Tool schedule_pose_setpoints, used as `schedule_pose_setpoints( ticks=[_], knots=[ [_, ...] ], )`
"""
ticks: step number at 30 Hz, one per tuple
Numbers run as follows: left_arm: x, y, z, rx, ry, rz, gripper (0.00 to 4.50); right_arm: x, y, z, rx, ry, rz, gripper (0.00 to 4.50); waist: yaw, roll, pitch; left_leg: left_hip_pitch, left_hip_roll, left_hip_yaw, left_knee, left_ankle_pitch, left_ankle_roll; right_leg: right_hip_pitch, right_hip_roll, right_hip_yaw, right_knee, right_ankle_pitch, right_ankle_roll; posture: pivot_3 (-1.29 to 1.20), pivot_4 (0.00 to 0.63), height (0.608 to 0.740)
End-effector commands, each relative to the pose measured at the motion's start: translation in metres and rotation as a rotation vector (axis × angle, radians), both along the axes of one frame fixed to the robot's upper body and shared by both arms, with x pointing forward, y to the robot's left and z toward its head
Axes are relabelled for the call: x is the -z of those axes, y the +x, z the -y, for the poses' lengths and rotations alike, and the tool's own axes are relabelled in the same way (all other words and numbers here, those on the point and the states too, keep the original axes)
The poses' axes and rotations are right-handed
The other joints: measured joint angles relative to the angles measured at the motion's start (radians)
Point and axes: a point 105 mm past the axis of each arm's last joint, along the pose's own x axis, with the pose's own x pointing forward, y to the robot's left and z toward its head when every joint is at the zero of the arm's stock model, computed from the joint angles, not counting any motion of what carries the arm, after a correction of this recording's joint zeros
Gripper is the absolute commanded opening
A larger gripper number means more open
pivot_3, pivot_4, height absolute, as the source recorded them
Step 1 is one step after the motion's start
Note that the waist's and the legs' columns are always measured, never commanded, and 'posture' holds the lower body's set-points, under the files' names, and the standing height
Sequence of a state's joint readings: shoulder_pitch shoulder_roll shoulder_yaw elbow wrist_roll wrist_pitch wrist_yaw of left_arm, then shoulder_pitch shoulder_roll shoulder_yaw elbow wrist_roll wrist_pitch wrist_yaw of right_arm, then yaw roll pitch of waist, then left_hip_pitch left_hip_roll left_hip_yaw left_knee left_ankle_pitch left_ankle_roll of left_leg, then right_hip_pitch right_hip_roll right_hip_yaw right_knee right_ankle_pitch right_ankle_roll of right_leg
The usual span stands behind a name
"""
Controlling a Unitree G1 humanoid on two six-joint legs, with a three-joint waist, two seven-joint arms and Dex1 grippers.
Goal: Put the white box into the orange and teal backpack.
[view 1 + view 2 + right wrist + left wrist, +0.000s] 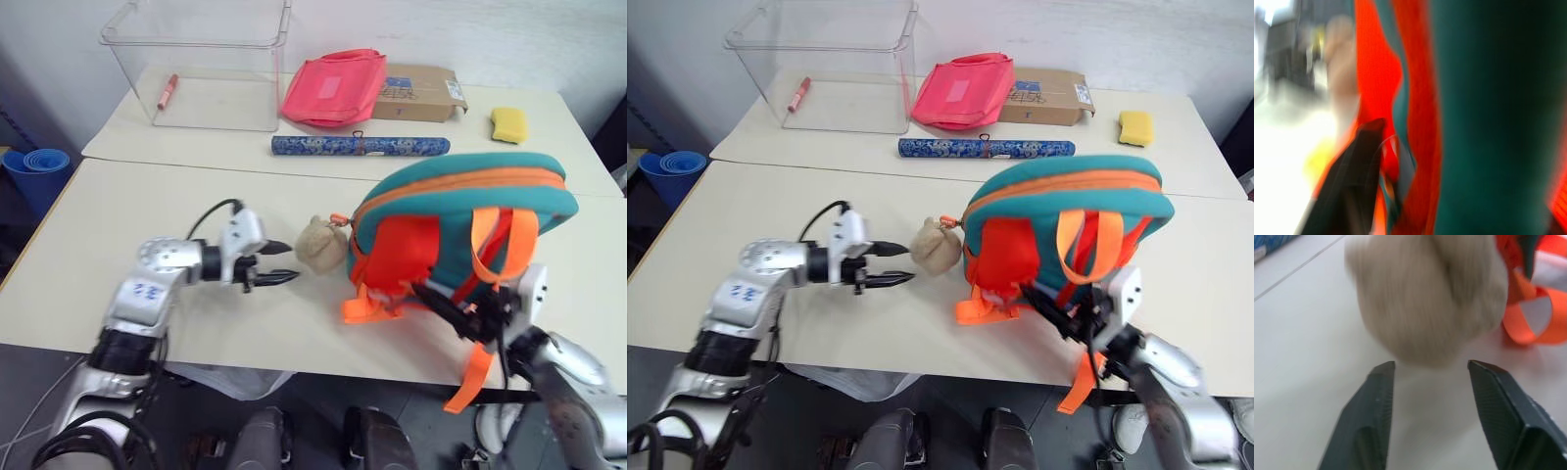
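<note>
The orange and teal backpack (460, 211) stands upright on the near table, to the right, its orange straps hanging over the front edge. Its beige plush toy (320, 245) lies on the table at its left. My left gripper (287, 262) is open, pointing at the toy from the left, just short of it; in the left wrist view the toy (1425, 298) sits just beyond the fingertips. My right gripper (453, 308) is low at the backpack's base among the straps, open, with teal and orange fabric (1474, 98) close against it. The white box is out of view.
On the far table stand a clear plastic bin (201, 59) holding a red pen (168, 91), a pink-red pouch (333, 86), a brown cardboard box (421, 93), a yellow sponge (508, 124) and a blue patterned roll (361, 146). A rolled-up blue mat stands at the far left.
</note>
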State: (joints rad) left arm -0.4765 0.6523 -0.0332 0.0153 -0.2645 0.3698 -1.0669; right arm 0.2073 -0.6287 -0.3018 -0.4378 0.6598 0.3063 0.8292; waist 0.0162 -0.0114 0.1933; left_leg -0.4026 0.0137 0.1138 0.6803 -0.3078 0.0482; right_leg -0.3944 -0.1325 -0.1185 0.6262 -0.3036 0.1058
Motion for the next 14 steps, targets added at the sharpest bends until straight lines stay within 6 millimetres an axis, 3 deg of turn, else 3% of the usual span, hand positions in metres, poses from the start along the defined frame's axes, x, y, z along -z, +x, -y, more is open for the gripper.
schedule_pose_setpoints(
  ticks=[1,3,8,11,14],
  knots=[
    [-0.007,-0.014,-0.03,-0.021,-0.049,0.039,4.0,-0.021,-0.017,0.025,-0.034,-0.127,0.045,3.77,0.0,0.0,0.0,0.0,0.0,0.0,0.0,0.0,0.0,0.0,0.0,0.0,0.0,0.0,0.0,0.0,0.15,0.74],
    [-0.003,-0.024,-0.056,-0.071,-0.051,0.072,4.5,-0.019,-0.027,0.051,-0.02,-0.245,0.014,4.45,0.001,0.0,0.0,0.001,0.0,0.0,0.0,0.0,0.0,0.001,-0.001,0.0,0.0,0.0,0.0,0.0,0.15,0.74],
    [0.002,-0.038,-0.089,-0.164,-0.032,0.131,4.5,-0.006,-0.047,0.093,-0.021,-0.439,-0.044,4.48,0.01,0.0,0.0,0.003,0.001,0.0,0.0,-0.004,0.001,0.002,-0.002,0.001,-0.006,0.0,0.0,0.0,0.15,0.74],
    [0.011,-0.052,-0.102,-0.183,0.025,0.144,4.5,-0.011,-0.04,0.109,0.031,-0.482,0.015,4.48,0.007,0.0,0.0,0.004,0.0,0.001,0.0,-0.006,0.001,0.003,-0.004,0.002,-0.006,0.0,0.0,0.0,0.15,0.74],
    [0.016,-0.06,-0.102,-0.174,0.045,0.139,4.5,-0.012,-0.032,0.111,0.031,-0.493,0.052,4.48,0.004,0.001,0.0,0.007,0.001,0.002,-0.001,-0.008,-0.002,0.003,-0.004,0.004,-0.005,0.0,-0.001,0.0,0.15,0.74]
  ],
)
